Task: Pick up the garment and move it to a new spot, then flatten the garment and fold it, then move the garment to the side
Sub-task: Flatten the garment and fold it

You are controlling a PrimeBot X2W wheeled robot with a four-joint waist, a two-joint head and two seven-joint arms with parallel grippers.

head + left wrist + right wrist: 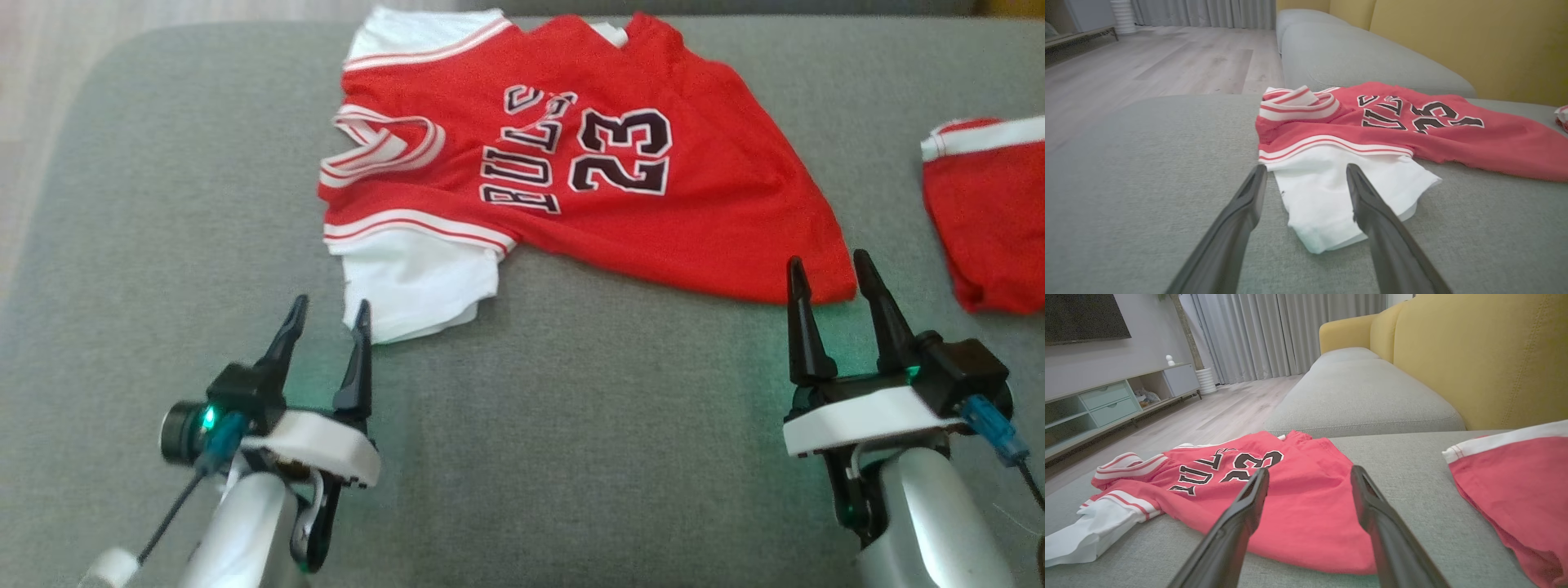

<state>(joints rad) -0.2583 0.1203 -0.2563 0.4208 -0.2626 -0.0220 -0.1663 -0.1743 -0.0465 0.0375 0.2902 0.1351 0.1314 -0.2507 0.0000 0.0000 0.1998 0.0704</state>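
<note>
the grey sofa seat (571, 425) carries the red jersey (620, 212), lying sideways and rumpled at the collar. looks like the pick-up hasn't begun: left gripper (331, 309) gapes empty by the white sleeve (416, 286), right gripper (829, 263) gapes empty at the hem corner. next, i'd guess, both drop and pinch cloth.

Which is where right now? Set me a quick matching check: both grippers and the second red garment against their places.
1 left gripper
2 right gripper
3 second red garment

A far right of the grey sofa cushion
B open, at the white sleeve of the Bulls jersey
C open, at the jersey's red hem

Pairs: 1-B, 2-C, 3-A
</note>
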